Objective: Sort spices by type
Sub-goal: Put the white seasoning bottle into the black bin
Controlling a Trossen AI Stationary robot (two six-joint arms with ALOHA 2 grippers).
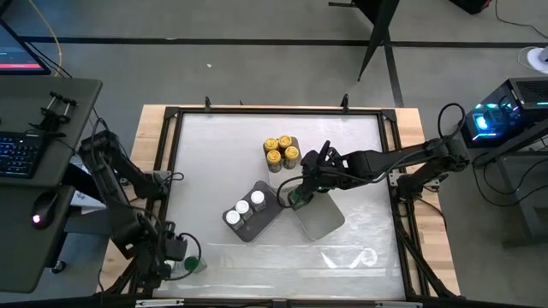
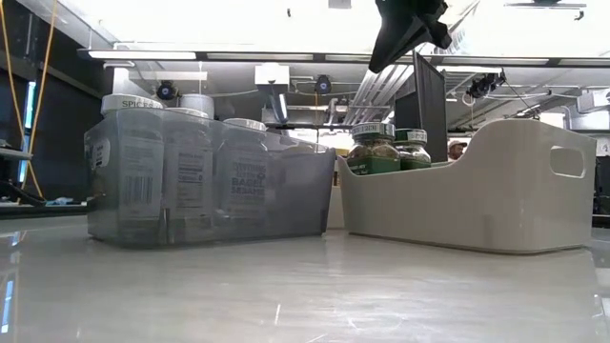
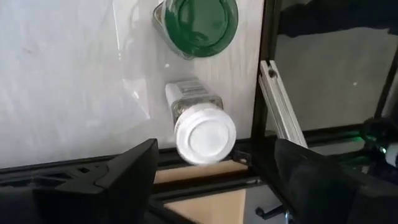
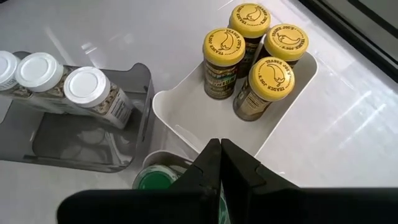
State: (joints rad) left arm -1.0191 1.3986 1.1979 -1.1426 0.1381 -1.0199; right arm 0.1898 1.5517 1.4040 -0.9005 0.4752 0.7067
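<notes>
In a white tray (image 4: 186,115) stand several yellow-lidded spice jars (image 4: 255,56). Three white-lidded jars (image 4: 50,71) stand in the grey tray (image 1: 257,210). My right gripper (image 4: 221,163) hangs shut above a green-lidded jar (image 4: 154,180) at the end of another white tray (image 2: 457,205). At the table's near left corner my left gripper (image 3: 211,186) is open above a white-lidded jar (image 3: 204,129), one finger on either side and clear of it. A green-lidded jar (image 3: 196,22) stands on the table just beyond.
The table's black frame rail (image 3: 277,93) and wooden edge run close beside the two corner jars. A side desk with keyboard (image 1: 17,154) and mouse stands left of the table. Bare tabletop (image 1: 214,145) lies along the far and near sides.
</notes>
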